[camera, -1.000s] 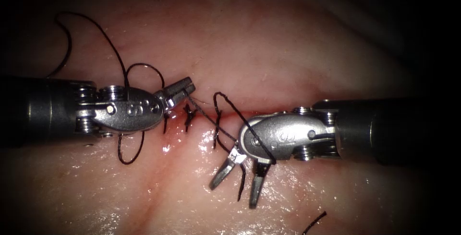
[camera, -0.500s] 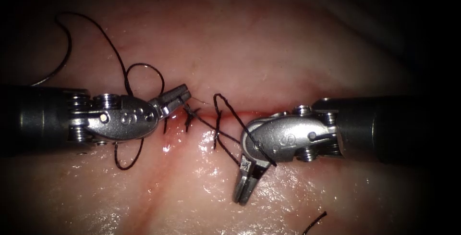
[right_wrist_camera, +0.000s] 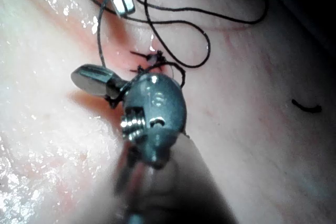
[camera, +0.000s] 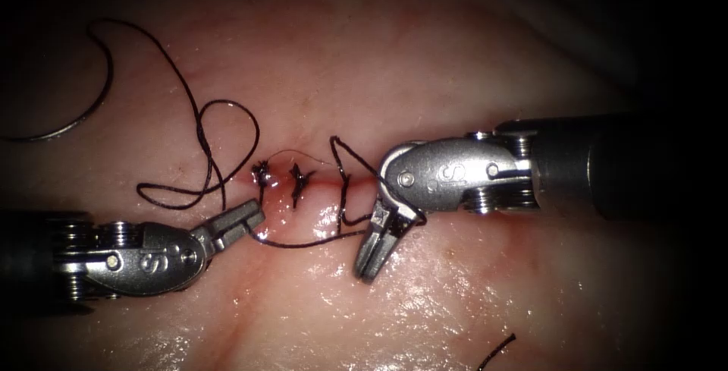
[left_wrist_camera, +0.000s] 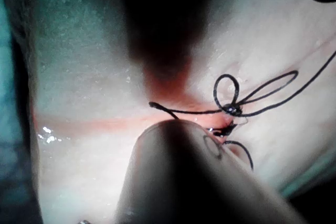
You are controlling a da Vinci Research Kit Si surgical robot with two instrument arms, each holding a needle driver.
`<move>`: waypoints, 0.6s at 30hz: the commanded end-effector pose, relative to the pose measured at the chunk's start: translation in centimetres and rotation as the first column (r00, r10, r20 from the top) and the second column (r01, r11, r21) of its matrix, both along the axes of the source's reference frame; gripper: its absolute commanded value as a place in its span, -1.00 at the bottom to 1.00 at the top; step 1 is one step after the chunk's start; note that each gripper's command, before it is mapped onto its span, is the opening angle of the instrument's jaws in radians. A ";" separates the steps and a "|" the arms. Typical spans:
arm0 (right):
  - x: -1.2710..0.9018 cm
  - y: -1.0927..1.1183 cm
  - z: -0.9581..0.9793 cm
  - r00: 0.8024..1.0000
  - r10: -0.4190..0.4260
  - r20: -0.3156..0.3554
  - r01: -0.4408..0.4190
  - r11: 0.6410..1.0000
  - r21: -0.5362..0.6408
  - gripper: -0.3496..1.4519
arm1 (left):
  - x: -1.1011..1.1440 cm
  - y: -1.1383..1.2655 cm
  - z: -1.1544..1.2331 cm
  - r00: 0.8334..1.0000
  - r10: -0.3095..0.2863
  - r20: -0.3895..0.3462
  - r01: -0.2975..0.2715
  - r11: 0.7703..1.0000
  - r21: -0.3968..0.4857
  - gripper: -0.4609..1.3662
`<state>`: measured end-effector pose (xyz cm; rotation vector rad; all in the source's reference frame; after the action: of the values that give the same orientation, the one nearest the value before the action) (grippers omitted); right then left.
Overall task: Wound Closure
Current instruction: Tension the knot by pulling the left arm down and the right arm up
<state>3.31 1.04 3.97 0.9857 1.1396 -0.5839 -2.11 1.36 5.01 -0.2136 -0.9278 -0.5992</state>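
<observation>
Pulling: both tools tug the thread (camera: 303,243) tight; go slow and even.
Left tool (camera: 241,219): at 8 o'clock, pinching thread.
Right tool (camera: 373,253): pinching thread.
Needle (camera: 64,121): lying at 10 o'clock, free.

Needle, thread and tissue during wound closure
The curved needle (camera: 76,117) is lying free on the tissue (camera: 425,60), far left; dark thread (camera: 299,243) is stretching below the cut (camera: 322,183), two knots sitting across it.

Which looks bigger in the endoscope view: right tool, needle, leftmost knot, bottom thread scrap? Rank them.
1. Right tool, claw shut on thread.
2. Needle, free on tissue, far left.
3. Thread scrap.
4. Knot, smallest.
Left tool claw also grips thread.
</observation>
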 end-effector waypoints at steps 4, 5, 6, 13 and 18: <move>0.03 0.05 0.06 0.997 0.081 0.019 -0.082 0.996 0.046 -1.00 | -0.01 -0.21 -0.04 1.000 0.009 -0.010 -0.009 1.000 -0.017 -0.88; 0.03 0.08 0.07 0.996 0.092 0.024 -0.093 0.994 0.051 -1.00 | -0.01 -0.26 -0.06 1.000 0.011 -0.010 -0.011 1.000 -0.018 -0.88; 0.03 0.13 0.09 0.993 0.112 0.035 -0.114 0.991 0.066 -1.00 | -0.02 -0.36 -0.09 1.000 0.016 -0.009 -0.016 1.000 -0.021 -0.88; 0.00 0.31 0.13 0.986 0.159 0.058 -0.164 0.983 0.083 -1.00 | 0.04 -0.67 -0.28 0.999 0.041 -0.017 -0.041 0.999 -0.032 -0.88; -0.03 0.43 0.15 0.980 0.187 0.065 -0.192 0.977 0.089 -1.00 | 0.09 -0.90 -0.44 0.998 0.064 -0.021 -0.065 0.997 -0.043 -0.88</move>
<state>3.27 1.49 4.13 0.9578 1.2038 -0.3496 -2.00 0.38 4.52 -0.2174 -0.9293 -0.5109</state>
